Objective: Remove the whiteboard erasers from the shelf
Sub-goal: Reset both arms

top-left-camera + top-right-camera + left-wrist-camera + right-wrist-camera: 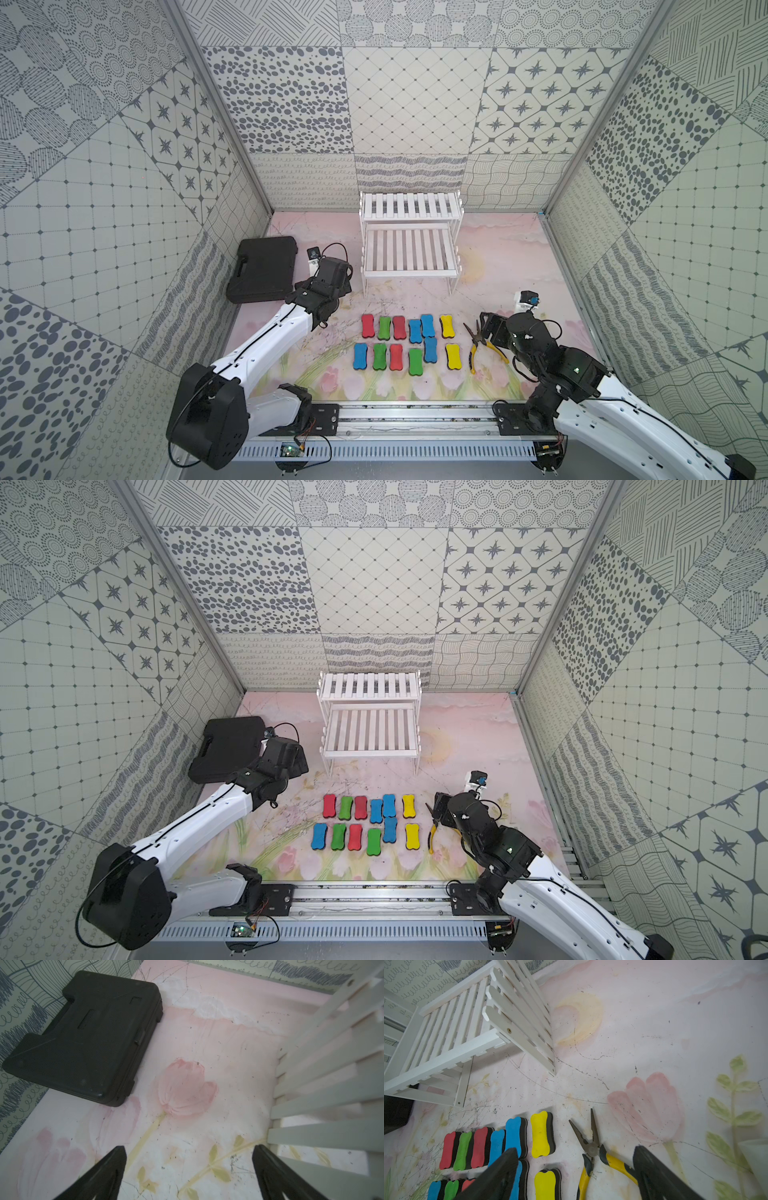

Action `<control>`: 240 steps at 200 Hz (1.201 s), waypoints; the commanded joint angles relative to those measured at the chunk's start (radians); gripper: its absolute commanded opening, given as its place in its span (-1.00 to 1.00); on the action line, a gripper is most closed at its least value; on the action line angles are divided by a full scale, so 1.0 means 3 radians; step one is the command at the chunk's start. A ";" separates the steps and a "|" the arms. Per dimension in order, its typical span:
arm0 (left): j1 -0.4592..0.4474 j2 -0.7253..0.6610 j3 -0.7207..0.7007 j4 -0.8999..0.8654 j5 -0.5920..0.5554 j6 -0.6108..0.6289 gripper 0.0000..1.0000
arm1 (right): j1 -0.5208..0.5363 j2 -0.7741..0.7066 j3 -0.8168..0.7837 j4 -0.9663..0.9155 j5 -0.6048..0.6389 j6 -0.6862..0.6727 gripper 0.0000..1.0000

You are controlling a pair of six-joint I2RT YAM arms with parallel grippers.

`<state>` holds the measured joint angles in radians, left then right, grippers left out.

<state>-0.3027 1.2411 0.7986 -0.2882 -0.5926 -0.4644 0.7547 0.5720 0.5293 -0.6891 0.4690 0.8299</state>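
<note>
**Twelve bone-shaped whiteboard erasers (414, 331) with coloured tops on the mat, in front of the white two-tier slatted shelf (409, 273)**

*Top views.* In both top views the shelf stands at frame centre against the back wall. The whiteboard erasers lie at lower centre in two rows of six on the pink floral mat (498, 257), well apart from the shelf's front legs. The far row runs red, green, red, blue, blue, yellow. The near row runs blue, green, red, green, blue, yellow. A closed black plastic case (264, 268) lies at centre left. Yellow-handled pliers (484, 347) lie just right of the yellow erasers.

*Left wrist view.* The left gripper (190, 1150) shows at the lower edge. Its two dark fingers (116, 1167) are spread wide over bare mat and hold nothing. The case fills the upper left of the frame and the shelf's slats the right edge.

*Right wrist view.* The right gripper (575, 1150) also has its fingers (652, 1169) wide apart, with nothing clamped. The pliers and the two yellow erasers lie between them at lower centre. The other erasers lie at lower left and the shelf at upper left.
</note>
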 commanded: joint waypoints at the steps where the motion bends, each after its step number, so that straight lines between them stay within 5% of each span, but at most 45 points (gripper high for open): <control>1: 0.0386 0.0182 -0.0293 0.1101 0.0316 0.1053 0.99 | -0.0019 -0.0001 0.0088 0.0135 0.0051 -0.0040 0.84; 76: 0.0486 0.0767 -0.0858 0.2715 0.0516 0.1269 0.98 | -0.0022 -0.0063 0.0056 0.0135 0.0174 -0.0115 0.84; 202: 0.0627 0.0954 -0.1363 0.3793 0.0995 0.1318 0.87 | -0.0021 -0.0023 0.0056 0.0339 0.0342 -0.0177 0.85; 216: 0.0614 0.1243 -0.1628 0.4703 0.0955 0.1494 0.98 | -0.0021 -0.0002 0.0056 0.0381 0.0347 -0.0213 0.84; 229: 0.0559 0.1056 -0.1456 0.4007 0.0926 0.1358 0.99 | -0.0022 0.0022 0.0056 0.0410 0.0352 -0.0269 0.87; 240: 0.0610 0.1203 -0.1442 0.4258 0.0922 0.1430 0.99 | -0.0021 0.0053 0.0056 0.0410 0.0374 -0.0313 0.92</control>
<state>-0.1303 1.5654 0.3676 0.7639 -0.3599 -0.0597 0.7509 0.5705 0.5293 -0.6224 0.5533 0.7734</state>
